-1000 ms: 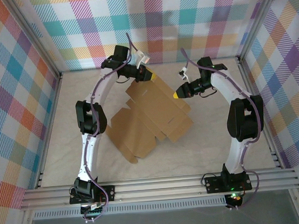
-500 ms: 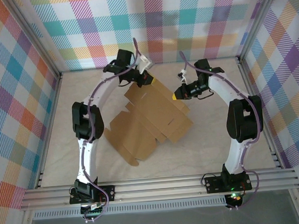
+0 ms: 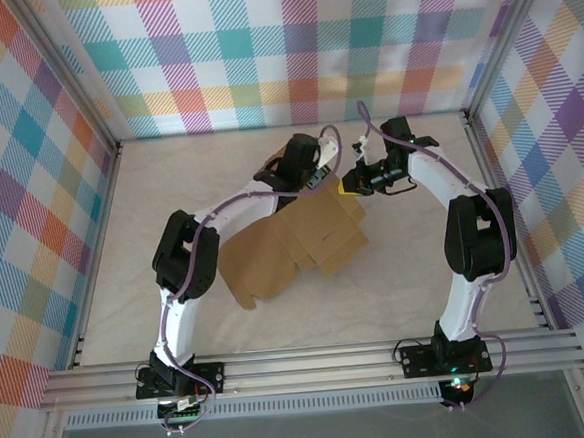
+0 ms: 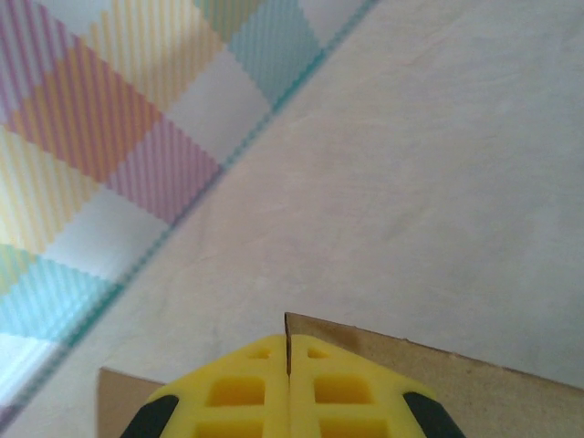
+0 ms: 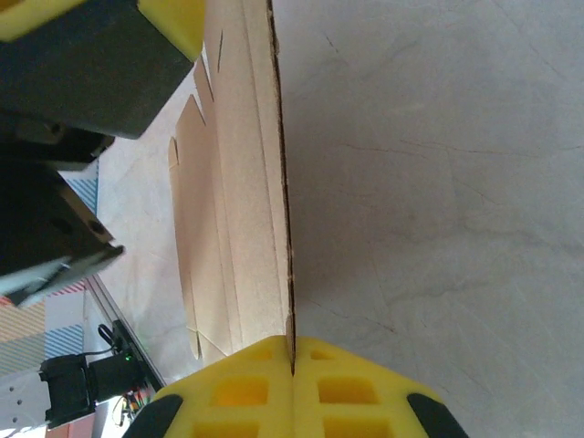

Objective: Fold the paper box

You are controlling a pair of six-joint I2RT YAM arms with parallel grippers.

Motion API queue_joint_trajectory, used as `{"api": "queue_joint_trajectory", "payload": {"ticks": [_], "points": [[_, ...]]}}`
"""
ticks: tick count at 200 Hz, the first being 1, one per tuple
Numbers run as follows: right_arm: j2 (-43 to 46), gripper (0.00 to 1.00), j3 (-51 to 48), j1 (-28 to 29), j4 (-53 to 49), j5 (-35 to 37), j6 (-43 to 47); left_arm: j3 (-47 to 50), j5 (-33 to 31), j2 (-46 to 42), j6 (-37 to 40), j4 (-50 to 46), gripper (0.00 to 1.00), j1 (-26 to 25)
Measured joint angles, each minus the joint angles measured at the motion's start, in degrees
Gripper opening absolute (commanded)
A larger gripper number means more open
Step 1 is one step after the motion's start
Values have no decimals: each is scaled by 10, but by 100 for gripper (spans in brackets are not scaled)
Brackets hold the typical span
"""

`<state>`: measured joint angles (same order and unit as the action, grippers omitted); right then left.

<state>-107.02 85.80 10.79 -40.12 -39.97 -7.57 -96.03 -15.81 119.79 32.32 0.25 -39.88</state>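
Jaws of left gripper [image 4: 288, 365] and right gripper [image 5: 292, 365] pinch the paper box [image 3: 319, 239]: seemingly light, stiff, best gripped by edges.

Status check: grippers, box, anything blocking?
Both shut: left gripper and right gripper pinch the paper box by its edge. Box not yet formed. Left arm crosses over it; nothing else seen in the way.

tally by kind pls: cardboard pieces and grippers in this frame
paper box, one brown cardboard sheet: 1
grippers: 2 (left gripper and right gripper, each shut on a cardboard edge)
total: 3
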Motion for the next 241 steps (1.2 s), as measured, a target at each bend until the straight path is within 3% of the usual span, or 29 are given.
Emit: {"api": "queue_joint_trajectory", "payload": {"ticks": [40,69,89,131,163,184,241], "points": [[0,0,0,-3,7,1,-7,21,-103,8,27,74,4,-28],[0,0,0,-3,5,1,-6,21,-106,16,26,82,6,-31],[0,0,0,-3,2,1,-6,21,-51,16,13,67,8,-16],[0,0,0,-2,5,-1,-6,16,136,2,-38,22,8,43],[0,0,0,-2,16,-9,-6,13,183,-10,-58,12,8,59],[0,0,0,-2,16,-12,-6,13,147,-10,-52,12,8,47],[1,0,0,-3,9,-19,-6,51,-74,-2,35,100,8,-23]]}}
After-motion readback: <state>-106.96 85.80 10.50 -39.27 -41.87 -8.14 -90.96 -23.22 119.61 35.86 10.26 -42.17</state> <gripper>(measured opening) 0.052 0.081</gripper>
